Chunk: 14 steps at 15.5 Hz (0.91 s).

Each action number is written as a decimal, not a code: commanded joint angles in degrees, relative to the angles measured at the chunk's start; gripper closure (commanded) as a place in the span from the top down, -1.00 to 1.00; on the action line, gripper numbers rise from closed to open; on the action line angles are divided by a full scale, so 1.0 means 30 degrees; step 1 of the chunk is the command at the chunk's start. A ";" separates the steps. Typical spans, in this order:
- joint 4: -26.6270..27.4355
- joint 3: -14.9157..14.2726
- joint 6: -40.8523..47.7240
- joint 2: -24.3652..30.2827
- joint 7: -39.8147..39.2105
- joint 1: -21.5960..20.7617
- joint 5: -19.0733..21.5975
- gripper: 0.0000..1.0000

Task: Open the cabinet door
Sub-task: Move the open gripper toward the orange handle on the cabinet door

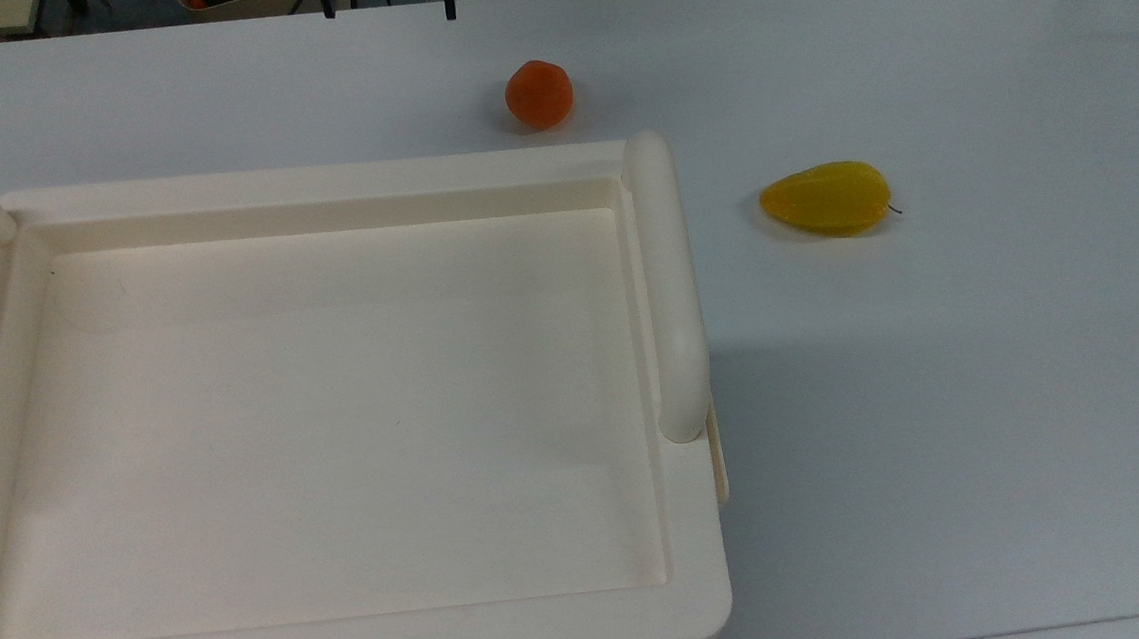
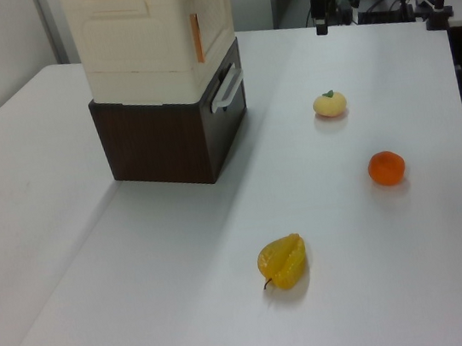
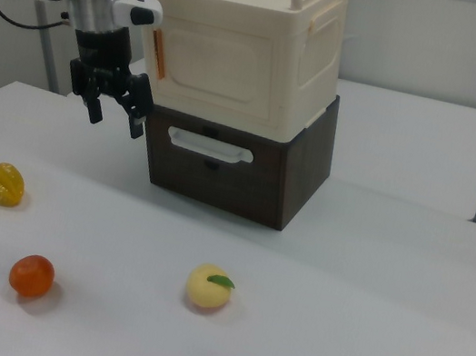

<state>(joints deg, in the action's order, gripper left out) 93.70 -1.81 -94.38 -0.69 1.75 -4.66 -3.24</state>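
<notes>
My gripper [image 3: 117,111] hangs open, holding nothing, just beside the cream crate [image 3: 242,50]. The crate's tray top is bare. It sits on the dark cabinet [image 3: 240,165], door handle [image 3: 209,146] untouched.

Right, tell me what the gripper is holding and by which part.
Nothing is held. The gripper hangs open in the air beside the cabinet's white handle, touching neither it nor the door.
</notes>
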 commanded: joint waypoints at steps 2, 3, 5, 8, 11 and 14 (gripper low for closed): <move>0.0144 -0.0131 0.0492 0.0377 -0.0232 -0.0059 0.0141 1.00; 0.0143 -0.0131 0.0521 0.0377 -0.0261 -0.0059 0.0141 1.00; -0.0031 -0.0131 0.0463 0.0261 -0.0232 -0.0088 0.0141 1.00; -0.0734 -0.0101 0.0289 -0.0119 -0.0115 -0.0263 0.0287 1.00; -0.2252 0.0103 0.0111 -0.0908 -0.0203 -0.0381 0.0463 1.00; -0.3517 0.0104 -0.1433 -0.1759 0.0001 -0.0730 0.0930 1.00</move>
<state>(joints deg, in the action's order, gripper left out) 88.22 -1.35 -95.06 -2.29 1.74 -5.57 -2.39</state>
